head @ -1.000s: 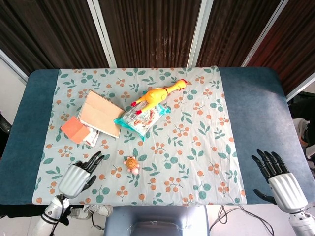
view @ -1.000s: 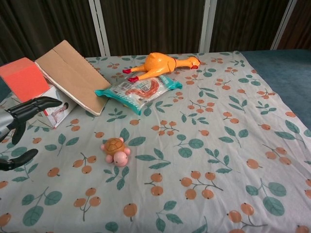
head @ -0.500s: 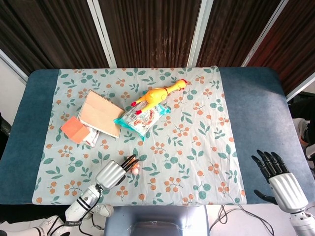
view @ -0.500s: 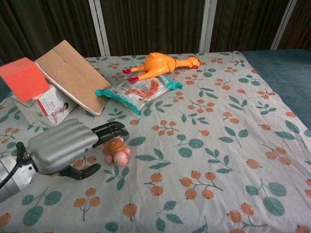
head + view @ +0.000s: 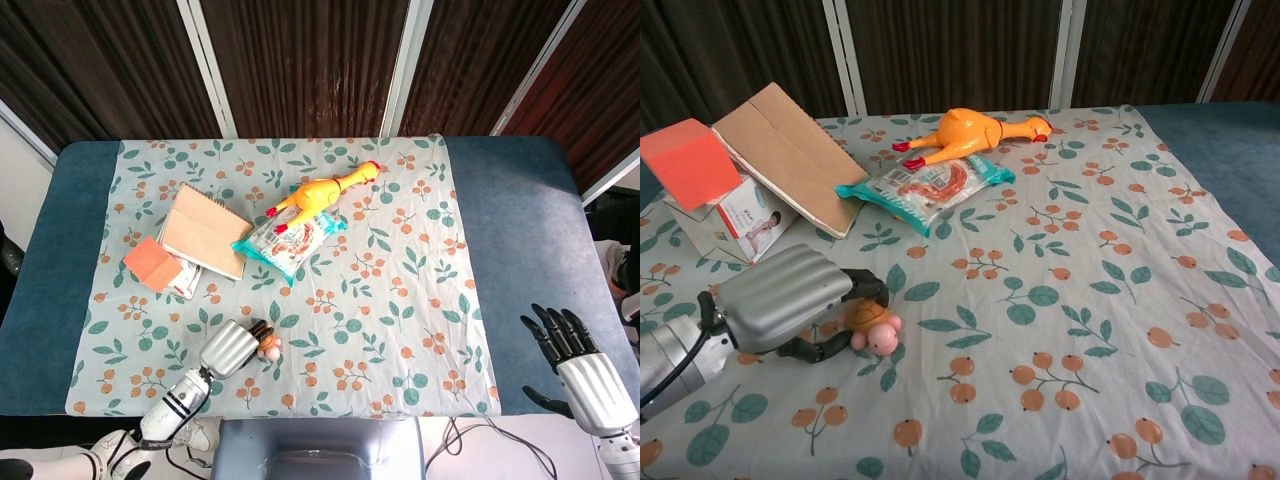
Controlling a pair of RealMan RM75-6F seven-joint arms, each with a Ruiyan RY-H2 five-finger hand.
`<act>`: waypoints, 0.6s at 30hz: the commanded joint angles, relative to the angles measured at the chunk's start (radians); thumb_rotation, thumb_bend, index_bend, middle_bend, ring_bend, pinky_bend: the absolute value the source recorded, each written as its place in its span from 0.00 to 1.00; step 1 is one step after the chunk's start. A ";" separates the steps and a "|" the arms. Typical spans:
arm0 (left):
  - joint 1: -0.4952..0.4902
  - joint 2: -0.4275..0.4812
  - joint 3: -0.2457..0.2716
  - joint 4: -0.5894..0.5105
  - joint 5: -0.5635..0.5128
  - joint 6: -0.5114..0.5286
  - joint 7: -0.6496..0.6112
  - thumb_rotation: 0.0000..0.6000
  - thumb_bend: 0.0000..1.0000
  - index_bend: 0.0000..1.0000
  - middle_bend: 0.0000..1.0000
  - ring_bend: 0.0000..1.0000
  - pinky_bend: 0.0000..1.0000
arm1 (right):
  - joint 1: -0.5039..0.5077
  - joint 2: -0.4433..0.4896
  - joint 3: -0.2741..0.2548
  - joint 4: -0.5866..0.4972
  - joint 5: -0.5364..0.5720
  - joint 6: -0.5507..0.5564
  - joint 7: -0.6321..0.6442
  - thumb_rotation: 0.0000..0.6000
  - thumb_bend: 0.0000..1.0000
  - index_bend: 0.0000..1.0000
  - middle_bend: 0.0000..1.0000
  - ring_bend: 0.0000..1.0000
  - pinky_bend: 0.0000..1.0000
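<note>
My left hand lies low on the floral cloth, its fingers curled around a small toy turtle with a brown shell and pink head. The turtle's head pokes out past the fingertips. My right hand hovers off the table's front right corner, fingers spread and holding nothing; the chest view does not show it.
A yellow rubber chicken and a snack packet lie mid-cloth. A brown notebook leans on a small box beside an orange block. The blue table shows bare at right.
My left hand has moved down and inward to the toy turtle and closed its fingers around it. My right hand has barely moved in the head view.
</note>
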 commanded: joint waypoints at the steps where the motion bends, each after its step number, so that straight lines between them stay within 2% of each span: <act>1: -0.019 -0.033 0.006 0.061 0.027 0.048 -0.063 1.00 0.46 0.66 0.62 0.89 0.97 | 0.000 0.000 0.000 0.000 -0.001 0.001 0.000 1.00 0.12 0.00 0.00 0.00 0.00; 4: -0.022 -0.066 0.004 0.128 0.038 0.101 -0.113 1.00 0.47 0.81 0.77 0.89 0.97 | -0.001 0.002 0.000 0.001 0.000 0.003 0.003 1.00 0.12 0.00 0.00 0.00 0.00; 9: -0.024 -0.105 0.010 0.217 0.042 0.149 -0.160 1.00 0.46 0.86 0.84 0.91 0.98 | 0.000 0.003 0.001 0.002 0.003 0.000 0.006 1.00 0.12 0.00 0.00 0.00 0.00; 16: -0.024 -0.147 0.013 0.296 0.032 0.186 -0.172 1.00 0.46 0.85 0.83 0.91 0.98 | -0.002 0.003 0.001 0.001 0.001 0.003 0.005 1.00 0.12 0.00 0.00 0.00 0.00; 17: -0.027 -0.148 0.019 0.306 0.034 0.184 -0.178 1.00 0.46 0.83 0.81 0.91 0.98 | -0.002 0.004 0.001 0.001 0.002 0.004 0.006 1.00 0.12 0.00 0.00 0.00 0.00; 18: -0.029 -0.144 0.024 0.308 0.032 0.173 -0.176 1.00 0.46 0.76 0.74 0.90 0.97 | -0.003 0.004 0.001 0.002 0.002 0.005 0.007 1.00 0.12 0.00 0.00 0.00 0.00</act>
